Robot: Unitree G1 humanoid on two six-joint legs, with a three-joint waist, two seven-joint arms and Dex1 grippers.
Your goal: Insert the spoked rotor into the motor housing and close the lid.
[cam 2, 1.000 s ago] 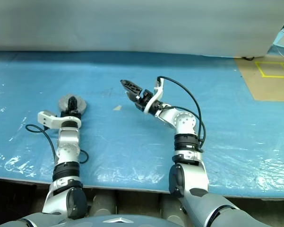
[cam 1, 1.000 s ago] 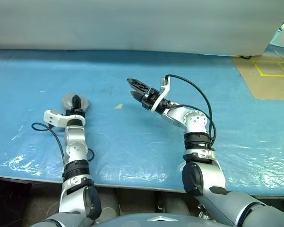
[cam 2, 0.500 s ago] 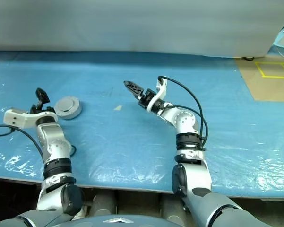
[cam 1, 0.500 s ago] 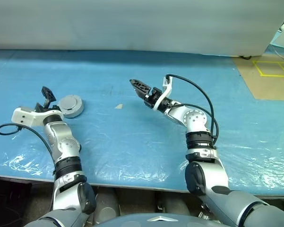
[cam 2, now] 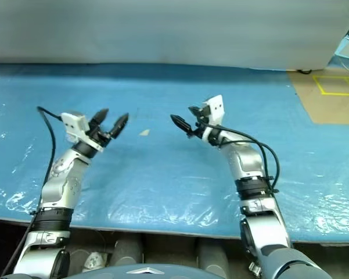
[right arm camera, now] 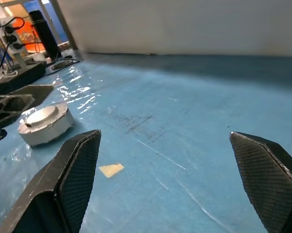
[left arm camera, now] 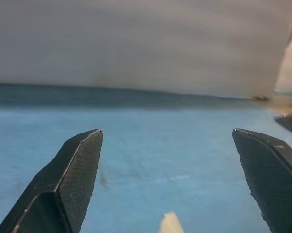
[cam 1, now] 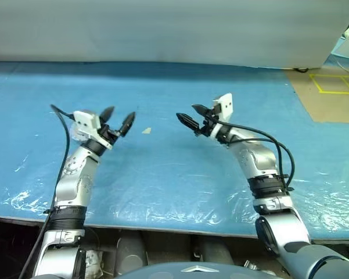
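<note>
1. Left gripper [cam 1: 117,116]: lifted clear of the table since a second ago, jaws spread wide, empty.
2. Right gripper [cam 1: 190,114]: rolled over, likewise wide open, holding nothing.
3. Motor housing [right arm camera: 41,134]: left on the blue sheet [cam 1: 174,174] near the left arm, lid [right arm camera: 42,115] seated on top.
4. Probably finished; just released.

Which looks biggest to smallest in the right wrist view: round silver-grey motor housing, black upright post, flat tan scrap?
Largest: round silver-grey motor housing
Next: black upright post, a close second but farther off, so unsure
Smallest: flat tan scrap
</note>
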